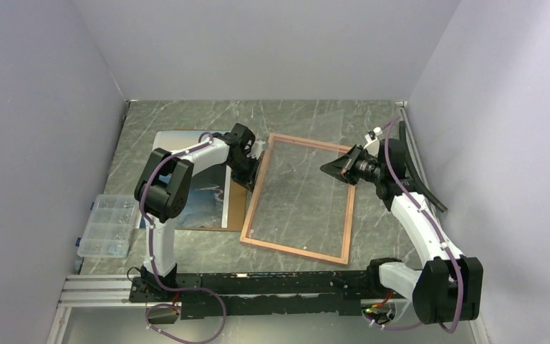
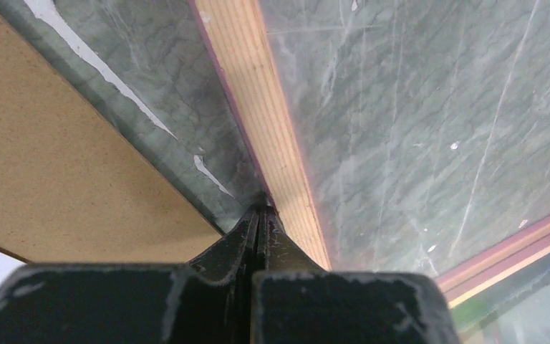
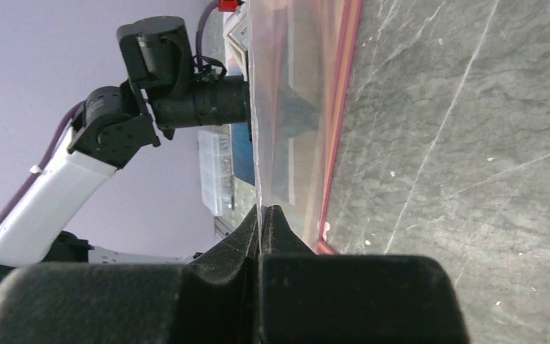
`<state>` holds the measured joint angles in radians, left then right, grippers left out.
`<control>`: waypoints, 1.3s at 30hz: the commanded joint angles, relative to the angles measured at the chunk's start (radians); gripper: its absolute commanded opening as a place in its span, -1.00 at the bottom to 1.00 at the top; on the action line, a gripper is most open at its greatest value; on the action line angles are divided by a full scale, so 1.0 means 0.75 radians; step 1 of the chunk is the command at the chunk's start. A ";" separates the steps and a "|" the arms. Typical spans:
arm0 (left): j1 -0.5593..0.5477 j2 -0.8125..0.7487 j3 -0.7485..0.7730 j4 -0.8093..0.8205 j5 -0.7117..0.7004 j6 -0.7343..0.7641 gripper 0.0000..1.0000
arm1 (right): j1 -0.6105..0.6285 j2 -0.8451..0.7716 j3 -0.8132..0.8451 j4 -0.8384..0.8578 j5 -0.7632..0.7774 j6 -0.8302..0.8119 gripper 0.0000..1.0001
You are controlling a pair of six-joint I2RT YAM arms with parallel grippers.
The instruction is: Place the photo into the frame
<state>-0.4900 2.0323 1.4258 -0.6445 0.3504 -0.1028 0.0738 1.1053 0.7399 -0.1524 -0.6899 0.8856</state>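
Top external view: frame (image 1: pixel 293 250) lies flat mid-table, wood-brown side up. Left gripper (image 1: pixel 256 170) is at its left rail and right gripper (image 1: pixel 333 166) is over its right rail. Right wrist view shows the right gripper's fingers (image 3: pixel 279 229) pinched on the edge of a clear pane (image 3: pixel 286 72), which tilts up from the pink rail. Left wrist view shows the left fingers (image 2: pixel 243 236) pressed together, tips against the rail (whether they pinch anything, I cannot tell). Photo (image 1: pixel 204 195) rests on a brown board (image 1: pixel 236 208) just left of the frame, partly under the left arm.
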 commanded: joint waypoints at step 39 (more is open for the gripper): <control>0.012 -0.025 -0.015 0.068 0.077 -0.039 -0.95 | 0.014 0.011 -0.010 0.089 -0.002 0.072 -1.00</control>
<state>-0.4767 2.0323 1.4128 -0.6197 0.3851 -0.1219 0.0784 1.0992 0.7162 -0.1272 -0.6556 0.9531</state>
